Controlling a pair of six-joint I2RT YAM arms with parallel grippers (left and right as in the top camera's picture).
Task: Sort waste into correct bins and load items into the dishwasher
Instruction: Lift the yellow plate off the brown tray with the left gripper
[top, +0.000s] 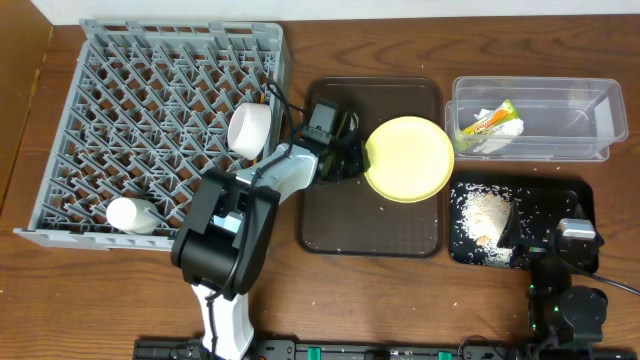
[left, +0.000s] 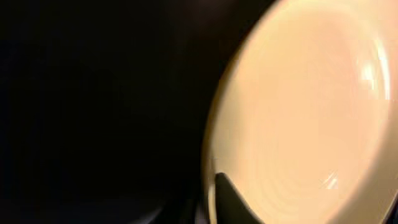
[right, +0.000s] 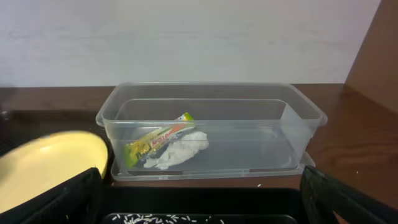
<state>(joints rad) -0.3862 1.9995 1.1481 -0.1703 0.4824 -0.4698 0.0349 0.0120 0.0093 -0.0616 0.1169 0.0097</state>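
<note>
Yellow plate (top: 408, 158) over right edge of brown tray (top: 370, 230), rim pinched by left fingers (left: 233, 199). Right fingers (right: 56, 199) spread wide, right of tray. Wrapper (right: 158, 138) and napkin (right: 180, 150) in clear tub (right: 298, 112), right of tray.

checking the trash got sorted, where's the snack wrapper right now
In the overhead view, the snack wrapper lies inside the clear tub at the far right, beside the crumpled napkin and behind the black tray.

Dark brown serving tray (top: 370, 228) on the wooden table (top: 380, 45), white wall (right: 186, 37) behind.
</note>
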